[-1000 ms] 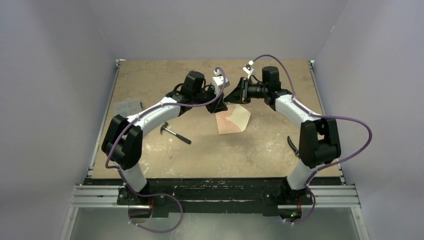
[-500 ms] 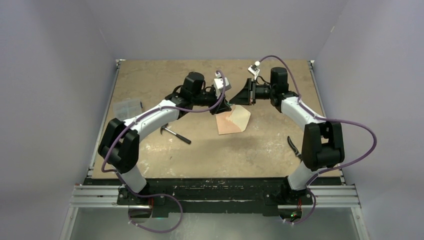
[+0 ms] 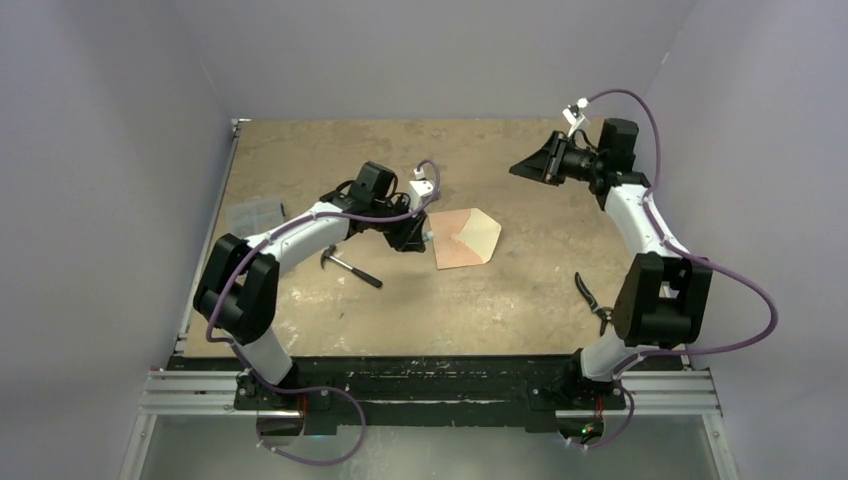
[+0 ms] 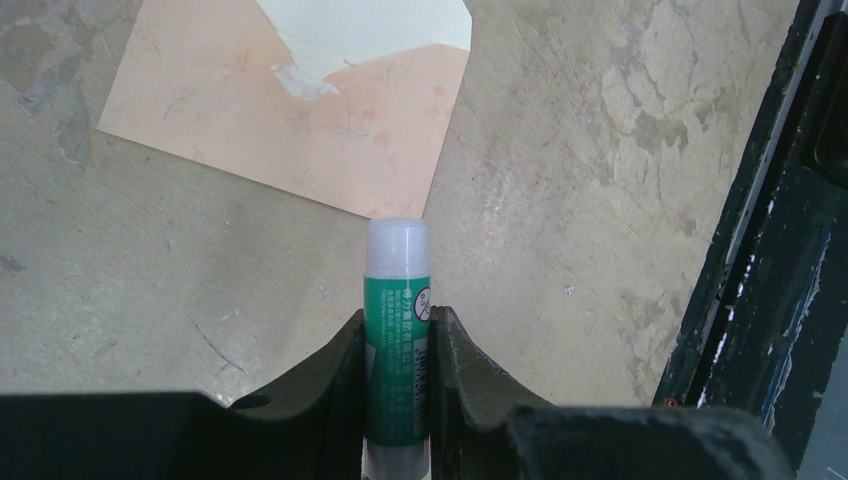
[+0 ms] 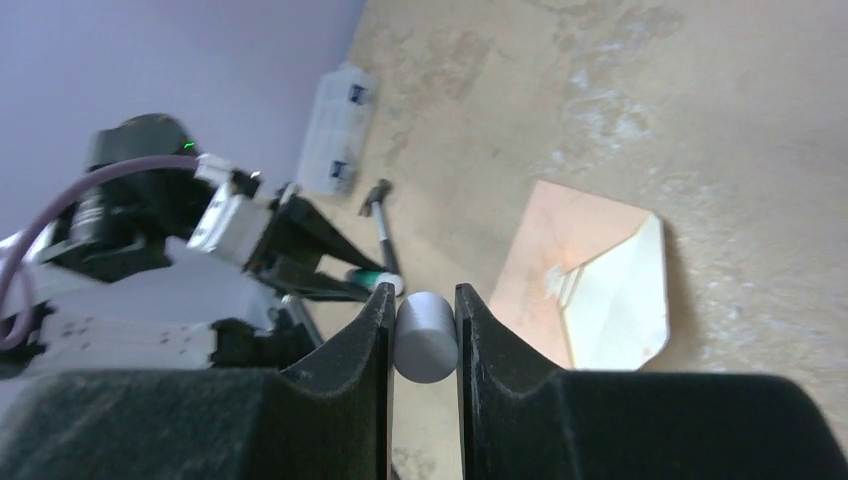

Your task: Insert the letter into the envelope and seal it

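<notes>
A hammer [image 3: 350, 267] is seen left of the envelope [image 3: 462, 245] (flap open). A glue stick [image 4: 396, 290] is clamped by the left pincer [image 4: 397, 320], a cap [image 5: 427, 335] by the right pincer [image 5: 424, 300].

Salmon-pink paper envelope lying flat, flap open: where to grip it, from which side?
Likely the cream-yellow triangular flap of the salmon-pink paper envelope: its free edge casts a shadow on the tan table, so it seems slightly raised. Come in low from the robot's right, where the flap points; the body lies flat.

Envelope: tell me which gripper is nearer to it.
Left. The left gripper, holding a glue stick, is just beside the envelope; the right gripper, holding a grey cap, is farther off, back-right.
</notes>
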`<state>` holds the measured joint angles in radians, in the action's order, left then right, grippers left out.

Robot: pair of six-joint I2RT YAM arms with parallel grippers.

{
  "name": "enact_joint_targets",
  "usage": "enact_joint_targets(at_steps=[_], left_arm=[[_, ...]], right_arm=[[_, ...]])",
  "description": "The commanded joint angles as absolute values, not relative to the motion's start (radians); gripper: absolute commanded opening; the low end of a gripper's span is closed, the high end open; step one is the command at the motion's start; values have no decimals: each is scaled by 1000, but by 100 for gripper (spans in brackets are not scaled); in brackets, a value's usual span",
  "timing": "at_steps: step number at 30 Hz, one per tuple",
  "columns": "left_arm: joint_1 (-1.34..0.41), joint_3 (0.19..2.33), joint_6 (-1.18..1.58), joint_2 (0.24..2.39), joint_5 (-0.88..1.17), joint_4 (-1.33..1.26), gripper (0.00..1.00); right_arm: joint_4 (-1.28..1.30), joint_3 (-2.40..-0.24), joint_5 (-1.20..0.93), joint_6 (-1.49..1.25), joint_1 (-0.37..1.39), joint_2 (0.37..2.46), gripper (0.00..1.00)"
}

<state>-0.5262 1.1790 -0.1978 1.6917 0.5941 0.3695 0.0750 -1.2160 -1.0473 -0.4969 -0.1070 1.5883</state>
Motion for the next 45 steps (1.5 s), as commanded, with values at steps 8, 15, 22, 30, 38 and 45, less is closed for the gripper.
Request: enact_joint_targets(at_steps=[8, 15, 22, 30, 38, 45], left_arm=[[-529, 1247, -81, 1678, 597, 195, 0], [-529, 1249, -45, 1684, 623, 158, 0], [-529, 1258, -31, 1693, 612, 160, 0], [-529, 1257, -11, 1707, 589, 135, 0], [-529, 1253, -14, 1707, 572, 162, 0], [-529, 1258, -18, 1715, 564, 169, 0]], right_arm=[[390, -1215, -137, -249, -17, 1610, 0], [268, -1050, 71, -334, 108, 1615, 0], [237, -990, 130, -374, 143, 1675, 0], [186, -966, 154, -368, 145, 1711, 0], [208, -967, 145, -366, 146, 1741, 19], [282, -1002, 152, -331, 148, 1766, 39]])
